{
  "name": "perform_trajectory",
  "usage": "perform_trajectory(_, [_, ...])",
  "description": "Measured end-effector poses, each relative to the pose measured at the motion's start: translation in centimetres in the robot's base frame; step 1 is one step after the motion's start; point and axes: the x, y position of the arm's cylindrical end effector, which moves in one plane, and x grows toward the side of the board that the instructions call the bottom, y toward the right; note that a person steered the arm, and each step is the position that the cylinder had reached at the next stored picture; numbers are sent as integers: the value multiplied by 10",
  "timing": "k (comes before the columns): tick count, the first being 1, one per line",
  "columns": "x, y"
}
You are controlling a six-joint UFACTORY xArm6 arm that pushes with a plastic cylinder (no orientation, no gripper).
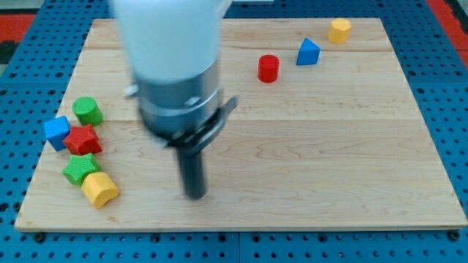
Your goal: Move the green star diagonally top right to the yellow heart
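The green star [79, 168] lies near the board's left edge, low in the view. The yellow heart [99, 189] touches it on its lower right side. My tip [194, 196] is on the board well to the right of both, about level with the yellow heart. It touches no block. The arm's wide grey and white body hangs above the rod and hides part of the board's upper left.
A red star-like block [83, 139], a blue cube [56, 132] and a green cylinder [87, 110] cluster just above the green star. A red cylinder [268, 68], a blue block [308, 52] and a yellow block [338, 31] sit at the top right. The wooden board [329, 161] ends at a blue pegboard.
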Motion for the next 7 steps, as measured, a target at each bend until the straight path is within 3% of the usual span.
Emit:
perform_trajectory(2, [27, -93])
perform_trajectory(4, [0, -182])
perform_trajectory(5, [-50, -158])
perform_trajectory(7, [-64, -75])
